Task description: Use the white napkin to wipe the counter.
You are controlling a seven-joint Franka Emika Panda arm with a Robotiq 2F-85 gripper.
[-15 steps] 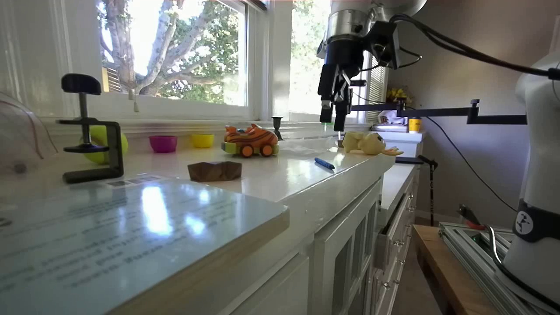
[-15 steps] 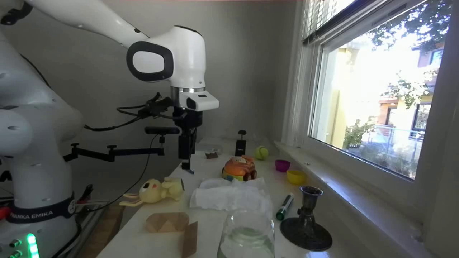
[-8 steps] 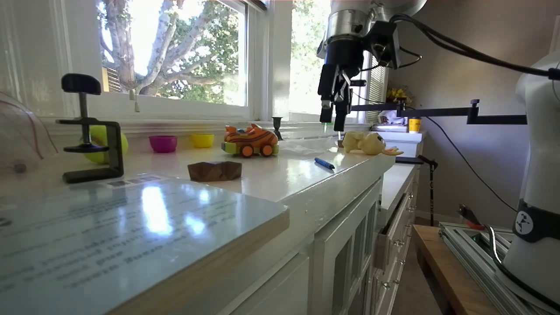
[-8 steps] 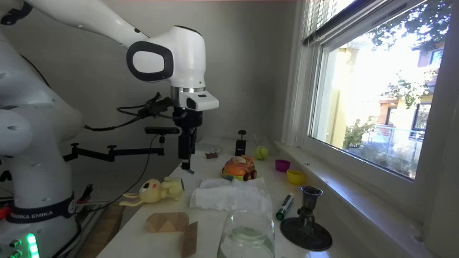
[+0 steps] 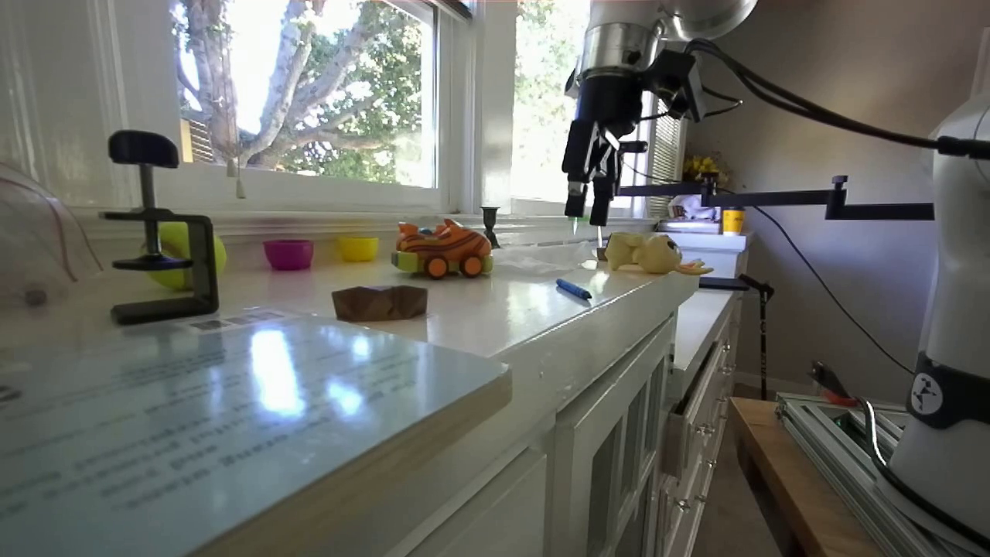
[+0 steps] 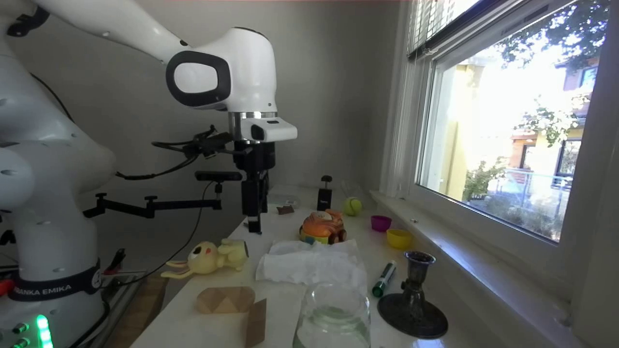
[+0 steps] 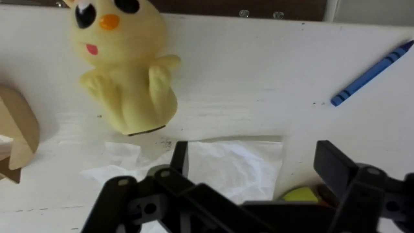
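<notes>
White napkin (image 6: 309, 263): creased, loosely spread on the counter (image 5: 479, 321), lower than my pincer (image 5: 587, 210). Arm (image 6: 203, 77) reaches out over the surface, forearm sloping down, wrist upright; I have the pincer pointing nearly straight down, tips raised off the counter. Fingers (image 7: 333, 165) spread wide. In the wrist view the napkin shows through the gap between them, one finger covering part of it. In an exterior view it lies to the window (image 6: 508, 121) side of the pincer and nearer the lens.

Around the pincer: yellow toy animal (image 7: 129, 71) on its back, lower than the tips and towards the counter's front edge. Blue crayon (image 7: 368, 76) also at the front-edge side; in an exterior view the pincer hides part of it. Orange toy car (image 6: 323, 227) on the window side of the pincer, next to the napkin; whether they touch I can't tell. Clear jar (image 6: 333, 319), green marker (image 6: 384, 279) and dark candlestick (image 6: 413, 299) on the window side too, well apart from the pincer.
</notes>
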